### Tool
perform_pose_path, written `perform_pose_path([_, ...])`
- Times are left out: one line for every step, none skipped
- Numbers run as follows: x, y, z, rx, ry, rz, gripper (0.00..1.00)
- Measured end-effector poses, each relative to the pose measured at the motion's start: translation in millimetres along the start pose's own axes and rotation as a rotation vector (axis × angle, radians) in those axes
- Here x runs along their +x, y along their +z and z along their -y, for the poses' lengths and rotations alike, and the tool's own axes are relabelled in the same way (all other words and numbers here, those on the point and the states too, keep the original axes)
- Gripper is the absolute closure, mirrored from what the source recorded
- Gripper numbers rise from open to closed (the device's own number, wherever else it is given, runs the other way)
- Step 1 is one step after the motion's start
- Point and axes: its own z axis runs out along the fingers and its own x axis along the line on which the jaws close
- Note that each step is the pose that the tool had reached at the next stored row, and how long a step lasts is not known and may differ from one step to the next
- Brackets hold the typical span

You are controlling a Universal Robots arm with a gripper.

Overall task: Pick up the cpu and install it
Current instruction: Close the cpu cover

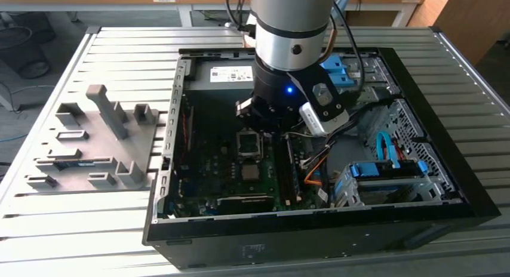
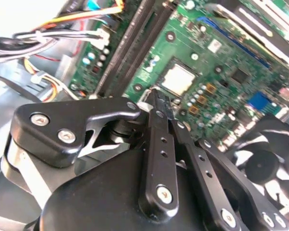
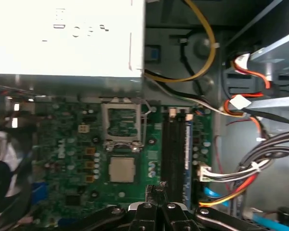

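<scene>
Pick-up step, already done: the small square silvery-grey cpu sits in its socket mid-board on the green motherboard, just beside the socket's opened metal frame. The black gripper hovers close above, fingers together and empty.

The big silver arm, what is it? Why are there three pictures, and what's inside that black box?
It is a robot arm with a gripper, which is its pinching hand. The exterior view looks from outside at the arm reaching into an open computer case on a ribbed metal table. A grey tray of holders lies at that view's left. Both wrist views come from cameras riding on the arm, looking at the green motherboard. The little silvery square is the cpu, sitting in the socket beside its opened metal frame. The gripper hangs above the board, shut, holding nothing.
</scene>
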Motion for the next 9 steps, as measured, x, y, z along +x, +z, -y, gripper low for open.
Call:
perform_pose_path([0.0, 0.2, 0.0, -0.0002, 0.000, 0.0099, 0.90])
perform_pose_path([-0.1, 0.2, 0.0, -0.0004, 0.000, 0.0114, 0.90])
perform_pose_path([-0.1, 0.2, -0.1, -0.0004, 0.000, 0.0127, 0.90])
perform_pose_path([-0.1, 0.2, 0.0, -0.0004, 0.000, 0.0139, 0.90])
perform_pose_path([0.0, 0.2, 0.0, -0.0003, 0.000, 0.0150, 0.90])
perform_pose_path([0.0, 0.2, 0.0, -0.0004, 0.000, 0.0157, 0.90])
perform_pose_path([0.1, 0.0, 0.1, -0.0035, 0.000, 0.0156, 0.90])
perform_pose_path([0.1, 0.0, 0.1, -0.0188, 0.000, 0.0159, 0.90])
perform_pose_path([0.0, 0.1, 0.0, -0.0370, 0.001, 0.0162, 0.90])
